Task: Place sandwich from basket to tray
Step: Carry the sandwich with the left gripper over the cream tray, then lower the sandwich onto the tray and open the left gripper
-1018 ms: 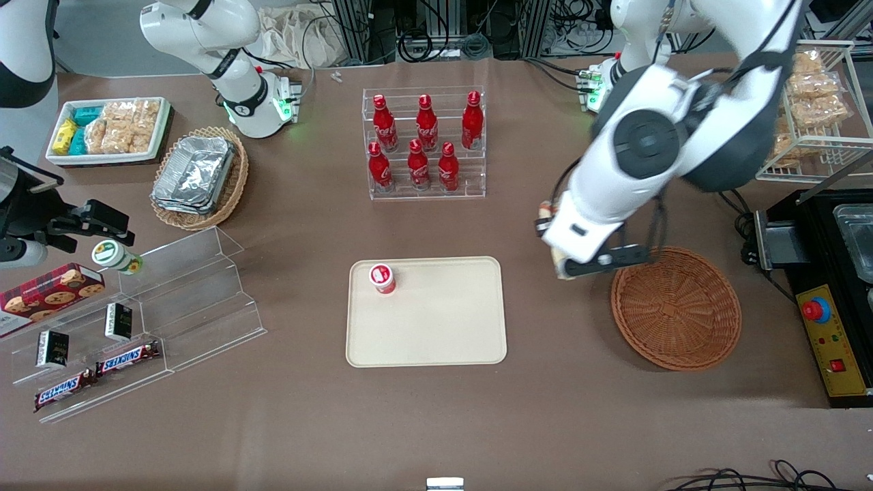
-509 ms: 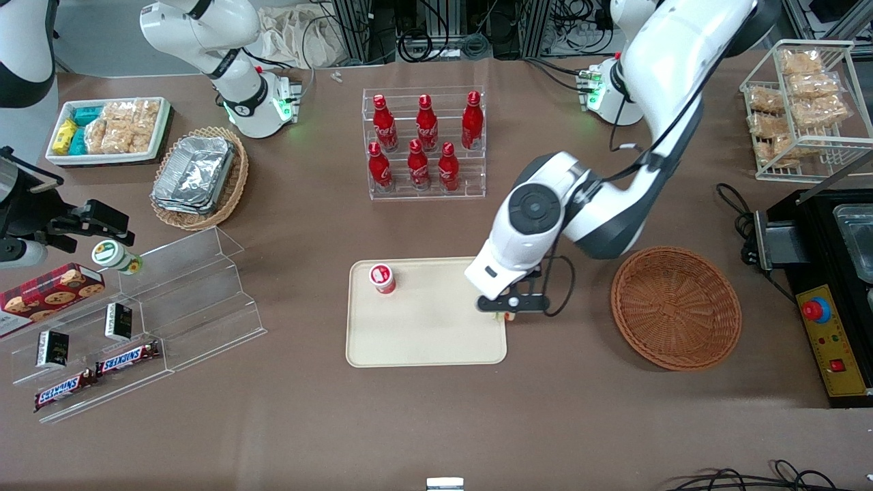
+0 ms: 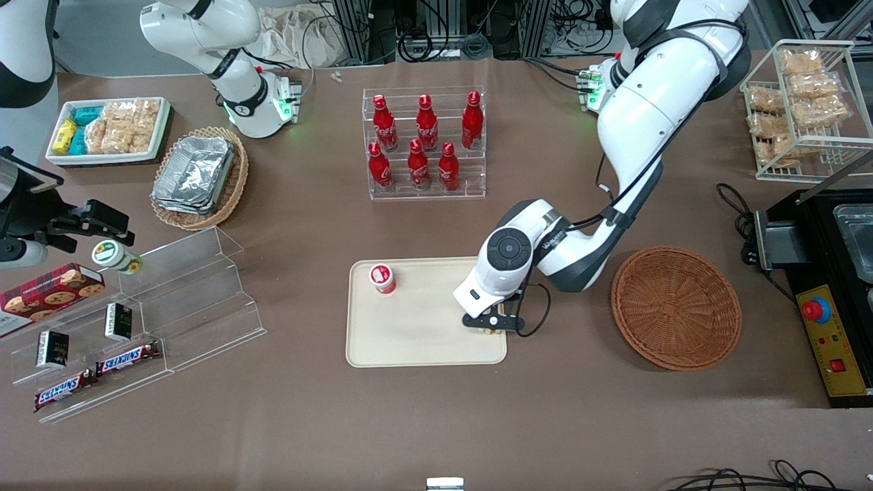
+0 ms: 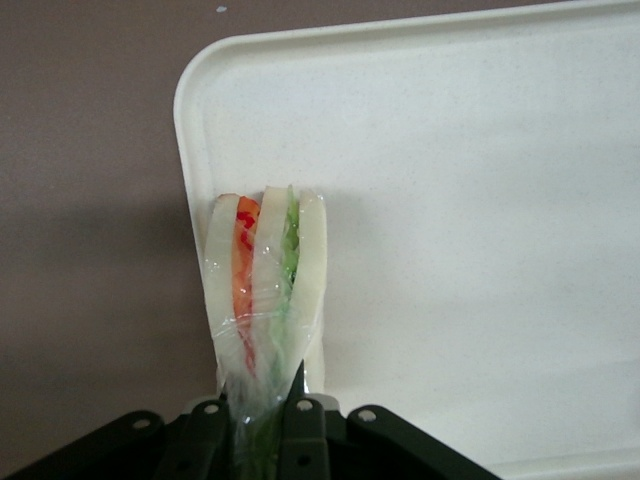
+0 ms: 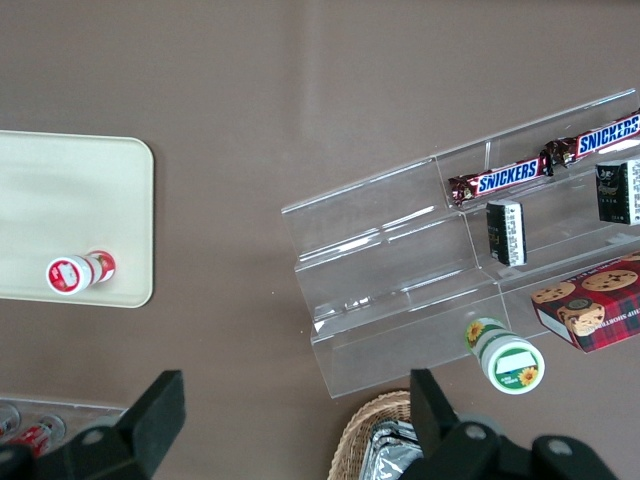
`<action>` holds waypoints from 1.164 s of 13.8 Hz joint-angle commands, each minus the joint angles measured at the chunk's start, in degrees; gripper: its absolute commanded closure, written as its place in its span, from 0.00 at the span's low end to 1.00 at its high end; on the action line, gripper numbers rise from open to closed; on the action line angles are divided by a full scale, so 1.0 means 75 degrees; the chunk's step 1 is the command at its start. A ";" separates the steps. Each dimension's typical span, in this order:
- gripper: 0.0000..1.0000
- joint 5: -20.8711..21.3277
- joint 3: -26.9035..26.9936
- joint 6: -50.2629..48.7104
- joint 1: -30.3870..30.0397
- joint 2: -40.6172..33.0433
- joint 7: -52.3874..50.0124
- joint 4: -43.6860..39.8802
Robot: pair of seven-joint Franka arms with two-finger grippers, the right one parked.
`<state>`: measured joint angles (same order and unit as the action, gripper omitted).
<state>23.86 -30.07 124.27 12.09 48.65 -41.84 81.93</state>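
Note:
My left gripper (image 3: 490, 326) hangs low over the cream tray (image 3: 423, 341), at the corner nearest the basket and the front camera. It is shut on the sandwich (image 4: 265, 290), a clear-wrapped wedge with pale bread and orange-red and green layers, and its black fingers (image 4: 300, 430) pinch the wrap. The wedge points down over the tray (image 4: 480, 200) close to its rim; I cannot tell whether it touches. In the front view only a sliver of the sandwich (image 3: 488, 332) shows under the hand. The reddish-brown wicker basket (image 3: 675, 307) lies empty beside the tray, toward the working arm's end.
A small red-capped bottle (image 3: 382, 278) stands on the tray. An acrylic rack of red cola bottles (image 3: 424, 143) stands farther from the camera. A stepped acrylic shelf (image 3: 170, 300), a tan basket of foil containers (image 3: 198, 176) and a white snack tray (image 3: 109, 129) lie toward the parked arm's end.
The arm swung from beside the basket to over the tray with the sandwich in its grip, then came lower and slightly nearer the front camera.

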 commanded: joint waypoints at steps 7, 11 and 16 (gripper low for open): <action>0.00 -0.0391 -0.0022 -0.0851 -0.0076 -0.0591 -0.0151 -0.0236; 0.00 -0.1188 -0.0034 -0.2479 -0.0345 -0.1516 0.0187 -0.0471; 0.00 -0.1564 0.0001 -0.4286 -0.1399 -0.3261 0.1861 -0.0482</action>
<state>13.32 -30.10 95.49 5.42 29.66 -32.62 76.63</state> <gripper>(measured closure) 0.000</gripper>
